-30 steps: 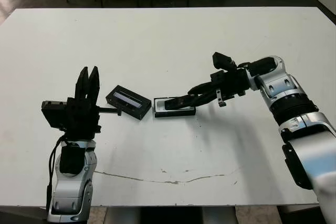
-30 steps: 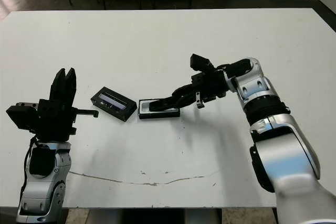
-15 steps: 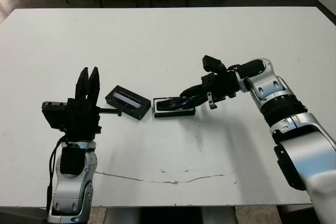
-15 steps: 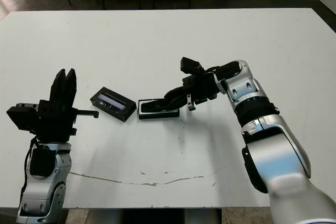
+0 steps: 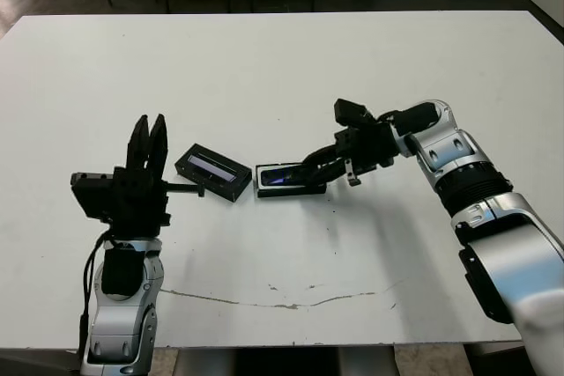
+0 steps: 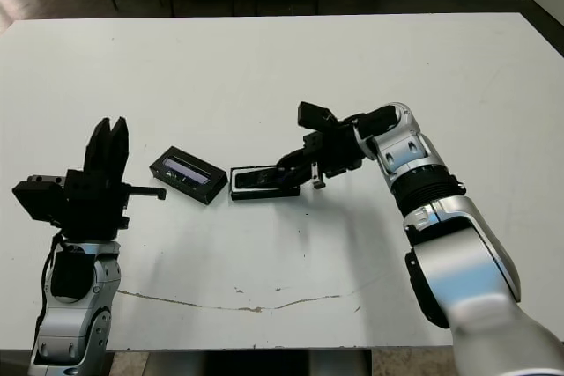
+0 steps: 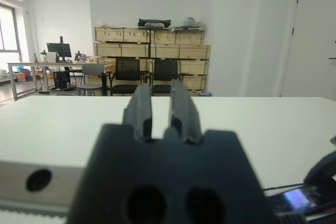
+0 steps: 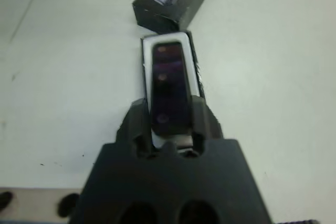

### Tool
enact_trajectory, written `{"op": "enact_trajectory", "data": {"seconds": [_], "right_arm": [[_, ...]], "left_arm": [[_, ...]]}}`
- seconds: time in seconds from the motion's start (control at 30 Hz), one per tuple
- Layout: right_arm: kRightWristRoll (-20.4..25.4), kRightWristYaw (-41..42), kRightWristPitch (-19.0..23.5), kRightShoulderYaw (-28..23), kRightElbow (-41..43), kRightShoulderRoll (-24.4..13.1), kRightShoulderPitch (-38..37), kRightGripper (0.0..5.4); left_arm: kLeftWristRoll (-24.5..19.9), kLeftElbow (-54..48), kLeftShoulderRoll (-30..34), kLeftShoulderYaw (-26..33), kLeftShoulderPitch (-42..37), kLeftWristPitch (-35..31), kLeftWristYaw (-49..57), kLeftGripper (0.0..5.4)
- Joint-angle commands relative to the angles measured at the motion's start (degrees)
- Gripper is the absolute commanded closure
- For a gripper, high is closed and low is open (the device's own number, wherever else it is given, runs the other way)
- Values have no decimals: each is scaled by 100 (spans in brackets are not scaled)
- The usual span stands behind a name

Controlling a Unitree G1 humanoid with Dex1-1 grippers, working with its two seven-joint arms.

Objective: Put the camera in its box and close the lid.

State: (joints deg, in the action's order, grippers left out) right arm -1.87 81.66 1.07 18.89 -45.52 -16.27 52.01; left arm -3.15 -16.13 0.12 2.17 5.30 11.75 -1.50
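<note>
No text, label or number can be read anywhere.

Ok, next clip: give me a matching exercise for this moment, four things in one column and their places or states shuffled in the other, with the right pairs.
Things:
1. camera
2. box
3. lid
4. left gripper

States:
A. raised off the table, holding nothing, fingers pointing up
B. lying on the table beside the box, inner face up
C. held between the right gripper's fingers, over the white lining
D. on the table, white-lined, under the camera

Pairs: 1-C, 2-D, 3-B, 4-A
</note>
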Motion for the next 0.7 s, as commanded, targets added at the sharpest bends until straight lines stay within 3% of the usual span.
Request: {"op": "enact_trajectory", "data": {"seconds": [0.03, 0.23, 0.43, 0.57, 0.7], "right_arm": [[-4, -223, -188, -134, 276, -232, -125, 354], [113, -503, -370, -423, 578, -490, -273, 226], [271, -816, -50, -670, 1251, -745, -483, 94], [743, -1306, 454, -1178, 2051, -770, -799, 6], [1031, -2721, 1401, -1716, 3403, -510, -1521, 3]], "left_arm": [[-21, 82, 25, 27, 86, -39, -16, 540], [-10, 60, 44, 20, 62, -89, -27, 540], [-51, 64, 50, 23, 44, -102, -68, 540], [-14, 51, 44, 26, 42, -130, -51, 540], [5, 46, 34, 28, 40, -137, -33, 540]]}}
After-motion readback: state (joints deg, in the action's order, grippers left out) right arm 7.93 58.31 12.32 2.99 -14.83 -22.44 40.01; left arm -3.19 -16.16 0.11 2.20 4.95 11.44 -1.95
